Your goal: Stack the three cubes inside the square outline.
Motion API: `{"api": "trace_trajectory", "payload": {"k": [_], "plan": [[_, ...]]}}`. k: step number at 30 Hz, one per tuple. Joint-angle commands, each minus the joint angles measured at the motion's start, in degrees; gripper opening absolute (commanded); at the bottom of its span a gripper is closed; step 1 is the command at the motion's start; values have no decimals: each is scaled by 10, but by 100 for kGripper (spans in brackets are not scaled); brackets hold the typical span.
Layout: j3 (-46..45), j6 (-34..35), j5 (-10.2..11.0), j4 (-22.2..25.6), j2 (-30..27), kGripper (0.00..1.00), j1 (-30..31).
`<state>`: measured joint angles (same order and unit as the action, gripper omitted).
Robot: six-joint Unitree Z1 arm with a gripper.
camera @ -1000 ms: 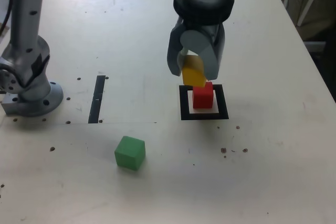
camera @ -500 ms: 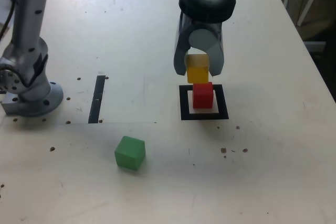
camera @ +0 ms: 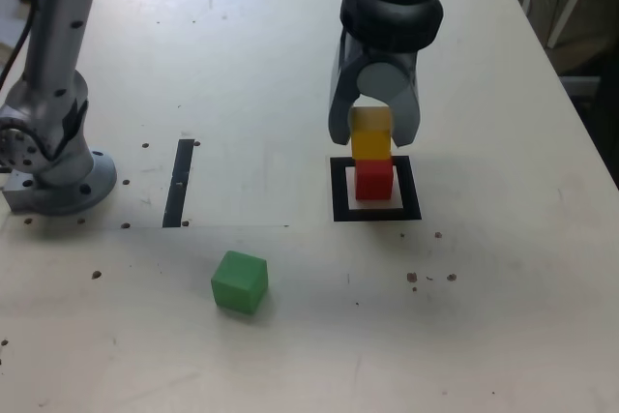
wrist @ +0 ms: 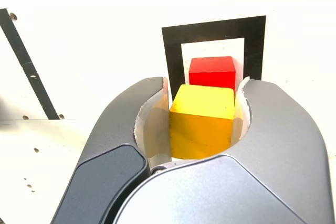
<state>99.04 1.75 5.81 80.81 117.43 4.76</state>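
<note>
The gripper (camera: pixel 374 132) is closed in on the yellow cube (camera: pixel 371 134), with a jaw on each of two facing sides. The yellow cube is up high, near the red cube (camera: pixel 373 181). I can't quite tell if they touch, or if there is still a small gap. The red cube sits on the worktop (camera: pixel 503 268) inside the square outline (camera: pixel 410 202). The green cube (camera: pixel 239 282) is alone, out toward the exterior view's left and nearer the camera.

The cubes look small, light and stiff, so they should not squash or break easily. Their flat sides look best to hold, low enough for a firm grip but clear of the cube below. A hard bump could push the red cube off its spot.

The green cube has open room all around it. The black strip (camera: pixel 179 183) looks flat, so it should not block the way. The worktop's edge (camera: pixel 559 79) on the exterior view's right is well apart from the stack.
</note>
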Motion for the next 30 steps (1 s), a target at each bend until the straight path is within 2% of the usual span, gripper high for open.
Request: {"api": "trace_trajectory", "payload": {"k": [1, 23, 25, 30], "plan": [[-1, -1, -1, -1, 3, 29, -1], [4, -6, -10, -10, 23, 32, -1], [3, -9, -11, -10, 24, 44, -1], [-1, -15, -11, -9, 25, 90, -2]]}}
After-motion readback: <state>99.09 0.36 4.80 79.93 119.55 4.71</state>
